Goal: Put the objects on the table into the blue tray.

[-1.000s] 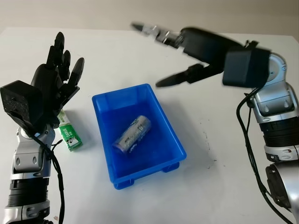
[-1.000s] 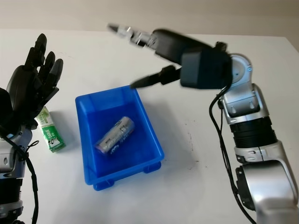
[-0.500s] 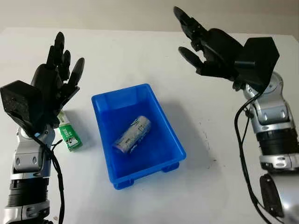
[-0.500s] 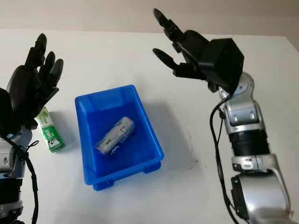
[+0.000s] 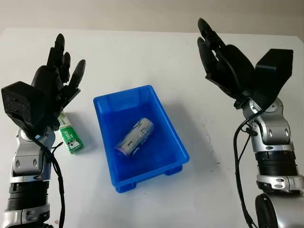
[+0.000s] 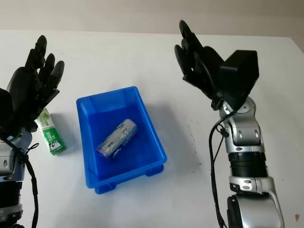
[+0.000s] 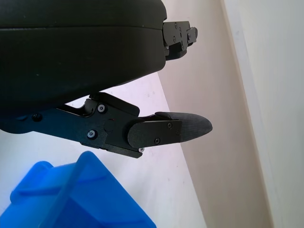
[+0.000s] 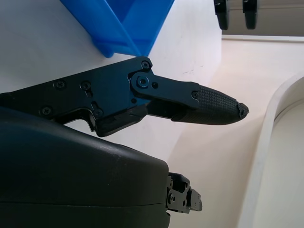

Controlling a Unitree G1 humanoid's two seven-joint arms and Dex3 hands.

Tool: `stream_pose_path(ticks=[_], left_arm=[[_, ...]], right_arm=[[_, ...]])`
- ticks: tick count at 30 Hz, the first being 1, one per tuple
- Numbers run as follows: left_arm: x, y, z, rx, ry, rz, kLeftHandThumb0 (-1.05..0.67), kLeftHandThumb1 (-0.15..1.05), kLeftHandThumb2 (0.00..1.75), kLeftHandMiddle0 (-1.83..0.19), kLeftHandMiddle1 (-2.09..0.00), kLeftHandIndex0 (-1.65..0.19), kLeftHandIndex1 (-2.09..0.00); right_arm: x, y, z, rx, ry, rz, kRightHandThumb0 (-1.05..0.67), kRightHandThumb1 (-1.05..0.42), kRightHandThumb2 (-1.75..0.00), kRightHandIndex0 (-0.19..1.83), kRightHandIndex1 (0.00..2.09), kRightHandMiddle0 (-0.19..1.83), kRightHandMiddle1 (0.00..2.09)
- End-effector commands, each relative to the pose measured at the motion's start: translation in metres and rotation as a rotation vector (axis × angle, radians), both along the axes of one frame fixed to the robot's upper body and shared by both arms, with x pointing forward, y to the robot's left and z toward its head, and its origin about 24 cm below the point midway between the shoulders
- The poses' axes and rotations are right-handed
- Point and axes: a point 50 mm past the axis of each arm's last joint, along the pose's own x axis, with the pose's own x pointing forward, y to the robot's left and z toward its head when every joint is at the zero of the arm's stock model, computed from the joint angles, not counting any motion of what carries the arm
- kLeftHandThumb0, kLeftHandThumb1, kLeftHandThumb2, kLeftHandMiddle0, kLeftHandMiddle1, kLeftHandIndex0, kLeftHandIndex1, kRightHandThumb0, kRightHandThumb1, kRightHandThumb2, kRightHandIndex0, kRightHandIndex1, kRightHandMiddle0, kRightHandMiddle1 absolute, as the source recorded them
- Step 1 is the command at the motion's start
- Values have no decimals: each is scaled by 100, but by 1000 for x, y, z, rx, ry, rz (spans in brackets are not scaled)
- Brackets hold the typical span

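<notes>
While both hands are raised empty, left hand (image 5: 52,90) open, right hand (image 5: 225,66) open, can (image 5: 135,137) inside blue tray (image 5: 107,102).

I see a white table (image 5: 142,52) filling most of my head view. Along the top edge runs a beige wall (image 5: 142,14).

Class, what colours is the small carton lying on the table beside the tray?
Green and white carton, clearest in the left eye view.
</notes>
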Motion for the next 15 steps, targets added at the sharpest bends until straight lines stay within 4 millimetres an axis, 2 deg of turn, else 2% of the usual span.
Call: stream_pose_path(ticks=[1, 5, 9, 11, 15], left_arm=[[-2, 4, 5, 29, -9, -2, -58, 105, 42, 10, -4, 13, -4], [-3, 10, 10, 91, -8, -2, -59, 105, 42, 10, -5, 13, -5], [-9, 28, 29, 231, 5, -8, -54, 105, 35, 7, -6, 9, -7], [-11, 39, 40, 277, 18, -41, -53, 104, 17, 3, -6, 6, -7], [-19, 56, 62, 415, 42, -88, -48, 97, 5, 2, -6, 5, -7]], right_arm=[[-3, 1, 3, 8, -16, 0, -75, -105, -66, -19, 0, -19, 0], [-4, 1, 2, 15, -10, 5, -76, -105, -65, -19, 0, -19, 0], [-5, 1, 1, 19, 2, -1, -75, -105, -65, -19, 0, -19, 0], [-5, 0, 0, 23, 8, 1, -74, -105, -66, -19, 0, -19, 0], [-7, -1, 0, 39, 17, 8, -74, -105, -68, -19, 0, -19, 0]])
